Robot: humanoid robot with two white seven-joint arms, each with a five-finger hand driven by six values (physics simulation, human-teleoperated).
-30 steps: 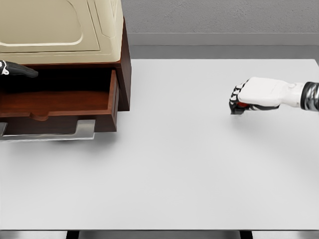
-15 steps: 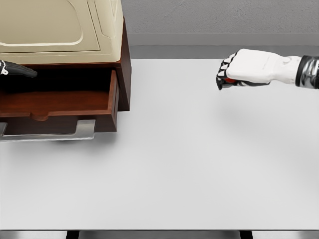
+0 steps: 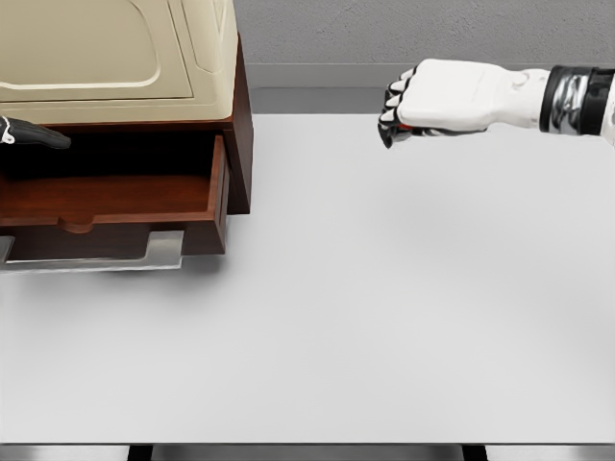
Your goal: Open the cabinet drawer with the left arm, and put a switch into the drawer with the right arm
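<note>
- A dark fingertip of the left hand [image 3: 29,134] showed at the picture's left edge, in the shadowed gap above the drawer; too little of it was in view to tell whether that hand was spread or curled.
- The drawer [image 3: 115,197] stood pulled out of the cabinet [image 3: 240,125], its reddish-brown inside bare to the camera and its metal handle [image 3: 91,254] along the front, below the drawer's front board.
- The cabinet's cream top panel [image 3: 106,48] rose above the drawer and ran out of the picture upward.
- The white table [image 3: 336,317] spread out right of the drawer.
- The right hand [image 3: 432,101] hung in the air well to the right of the drawer and higher than its opening, above the table's far edge, arm coming in from the right.
- Its fingers [image 3: 392,117] were curled into a closed fist around the switch [image 3: 411,128], of which only a sliver of red showed under the knuckles, so the switch sat in the fist, well apart from the drawer.
</note>
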